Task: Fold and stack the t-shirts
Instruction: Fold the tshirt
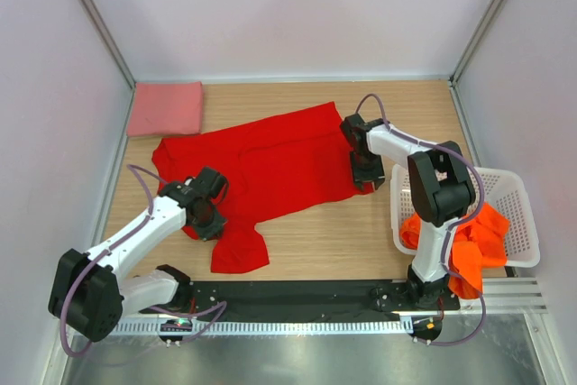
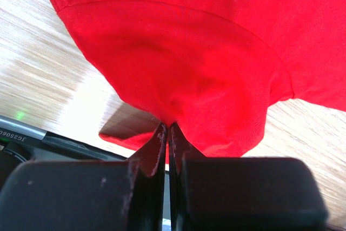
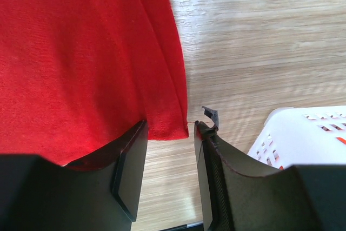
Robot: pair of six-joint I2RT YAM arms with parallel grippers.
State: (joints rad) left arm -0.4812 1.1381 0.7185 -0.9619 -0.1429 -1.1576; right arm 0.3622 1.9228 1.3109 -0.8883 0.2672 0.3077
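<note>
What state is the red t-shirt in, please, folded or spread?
Partly folded: the red t-shirt lies with its far side folded in and its near side still spread, one edge pinched by the left fingers.

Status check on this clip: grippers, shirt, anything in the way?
Left gripper shut on bright red cloth t-shirt, partly folded. Right gripper open at its hem corner. Nothing blocking; white plastic lattice basket sits apart, right.

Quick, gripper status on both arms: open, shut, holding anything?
Left gripper: closed, pinching a fold of the red t-shirt.
Right gripper: open, jaws apart at the shirt's hem corner, gripping nothing.
</note>
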